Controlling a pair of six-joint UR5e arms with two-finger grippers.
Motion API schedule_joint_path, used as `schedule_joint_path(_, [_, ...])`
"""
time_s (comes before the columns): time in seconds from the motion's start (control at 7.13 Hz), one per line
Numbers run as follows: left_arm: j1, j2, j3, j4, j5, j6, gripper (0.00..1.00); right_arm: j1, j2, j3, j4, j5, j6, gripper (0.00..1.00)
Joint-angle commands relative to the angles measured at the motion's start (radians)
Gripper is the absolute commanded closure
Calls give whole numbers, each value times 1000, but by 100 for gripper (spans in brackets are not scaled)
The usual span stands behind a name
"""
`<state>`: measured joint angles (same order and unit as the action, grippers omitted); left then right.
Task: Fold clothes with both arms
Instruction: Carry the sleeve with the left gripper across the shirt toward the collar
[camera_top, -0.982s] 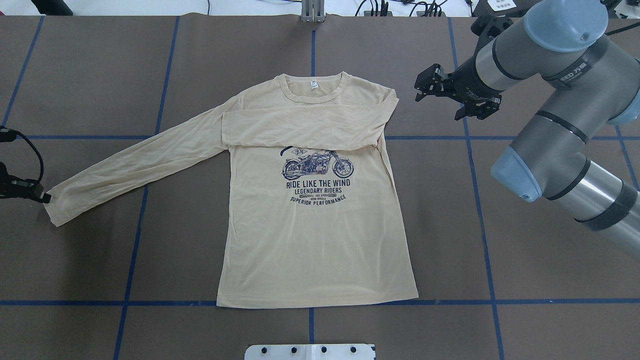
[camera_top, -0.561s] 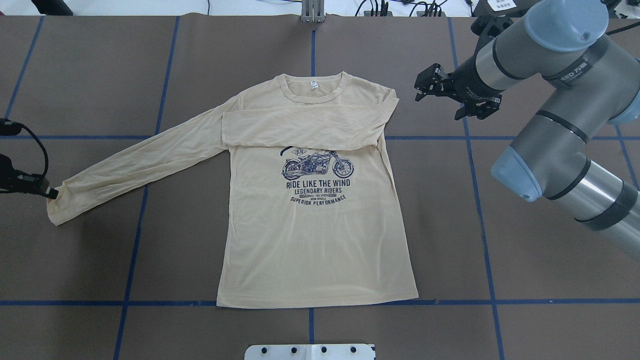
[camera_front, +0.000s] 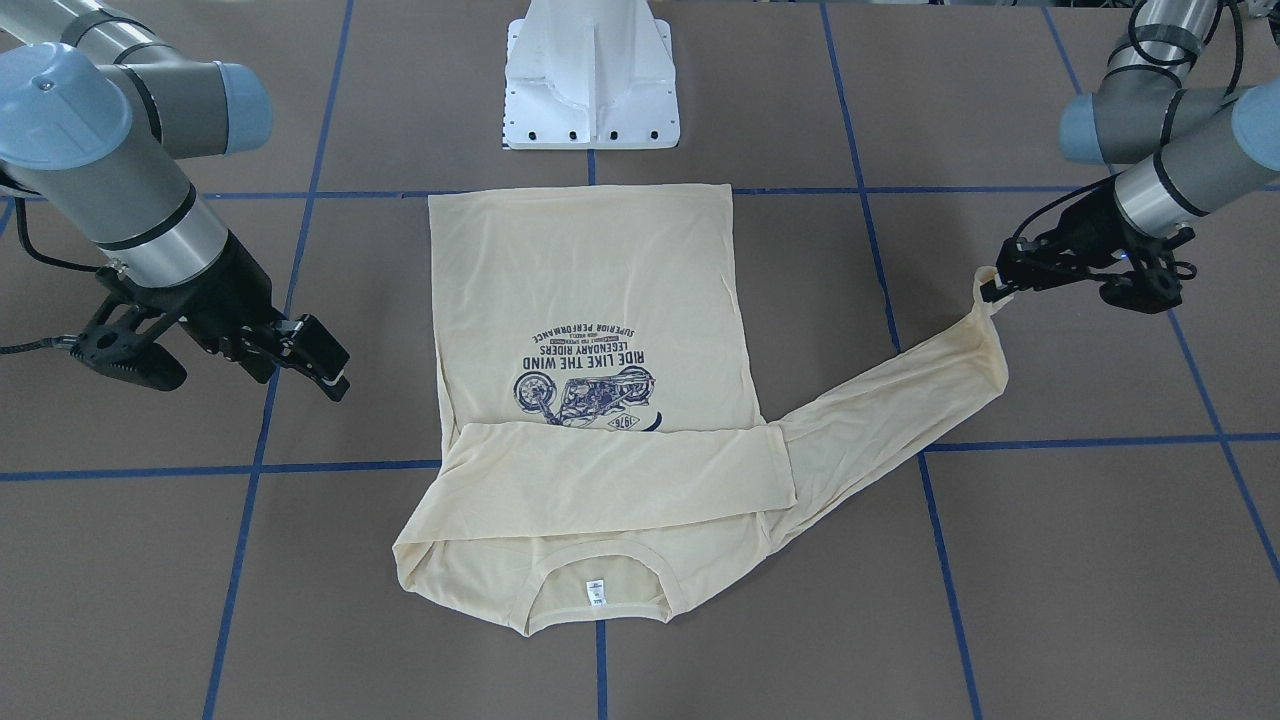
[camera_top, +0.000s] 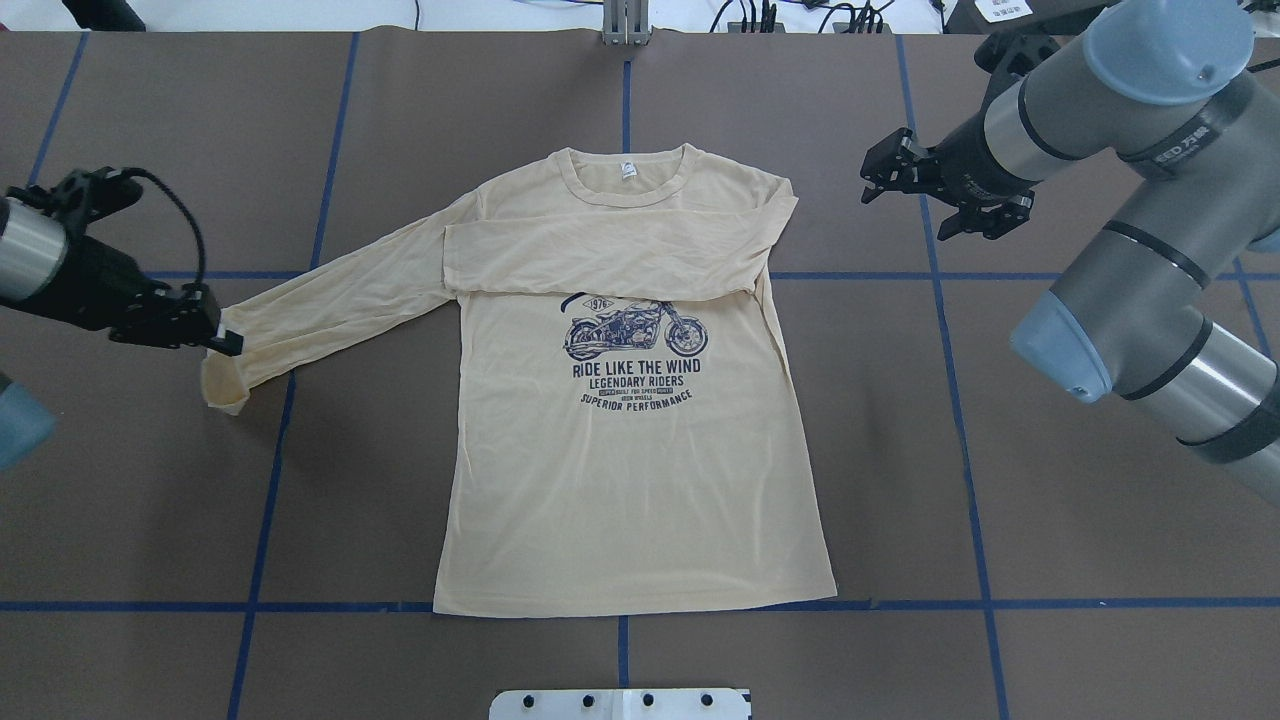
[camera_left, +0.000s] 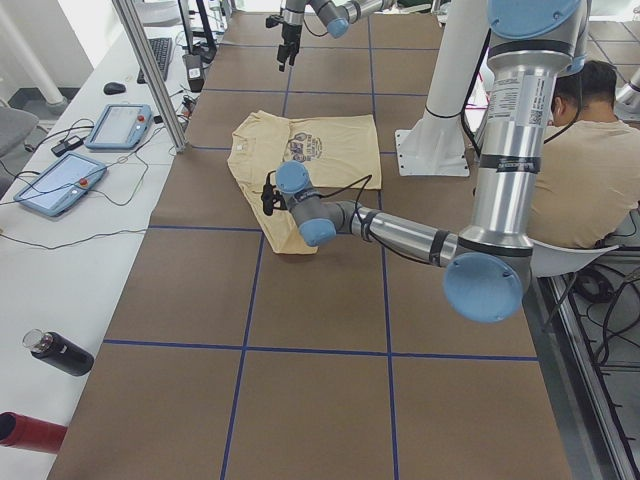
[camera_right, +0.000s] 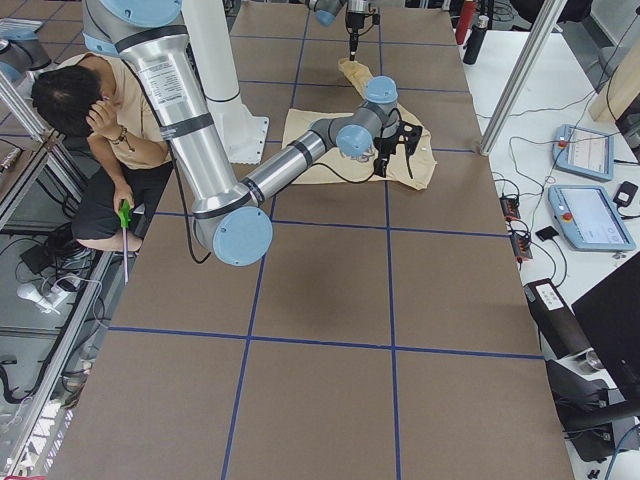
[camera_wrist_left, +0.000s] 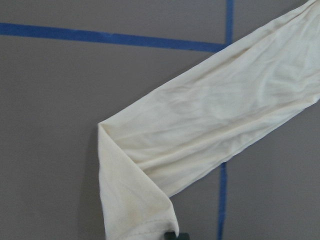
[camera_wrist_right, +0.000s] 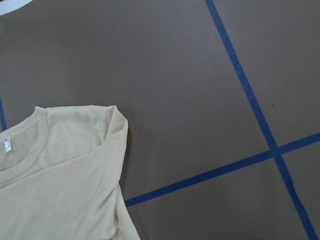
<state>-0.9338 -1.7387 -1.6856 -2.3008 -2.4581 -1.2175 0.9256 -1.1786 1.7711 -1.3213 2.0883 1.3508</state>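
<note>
Robotics lab, data-collection cell. Cues: big table (camera_top: 1100, 480) under a brown mat marked with a blue tape grid (camera_top: 300, 606). White pedestal (camera_front: 592, 80) at 12 o'clock in the front-facing view. Industrial left arm (camera_left: 505, 150) and right arm (camera_right: 170, 80). Exterior left view: teach pendants (camera_left: 122, 125) on a white bench (camera_left: 60, 270) at 10 o'clock, keyboard (camera_left: 162, 60) at 11, aluminium post (camera_left: 161, 100), seated person (camera_left: 590, 170) at 3 o'clock. Cables (camera_top: 760, 15) at 12 o'clock in the overhead view.

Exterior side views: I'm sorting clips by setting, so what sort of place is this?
Likely a robotics lab: left arm and right arm work over a T-shirt on a table gridded with blue tape, teach pendants lie on a side bench, and a person sits beside the pedestal.
</note>
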Motion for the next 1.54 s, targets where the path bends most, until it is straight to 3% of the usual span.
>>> schedule_joint_path(0.0, [98, -292, 1, 250, 89, -150, 100, 44, -56, -4, -1, 1, -114, 5])
schedule_joint_path(0.28, [211, -508, 68, 293, 209, -352, 100, 90, -146, -9, -2, 1, -287, 5])
schedule_joint_path(0.56, [227, -803, 359, 282, 249, -422, 100, 127, -191, -18, -2, 4, -359, 2])
schedule_joint_path(0.84, [225, -834, 414, 183, 301, -462, 100, 139, -210, -27, -2, 3, -397, 2])
schedule_joint_path(1.12, [236, -951, 617, 79, 356, -493, 100, 139, -213, -28, -2, 1, -398, 2])
schedule_joint_path(1.26, [257, -950, 627, 63, 370, -493, 100, 139, -216, -29, -2, -1, -398, 2])
schedule_joint_path(1.4, [295, -952, 629, 57, 451, -493, 95, 139, -222, -27, -1, 1, -397, 2])
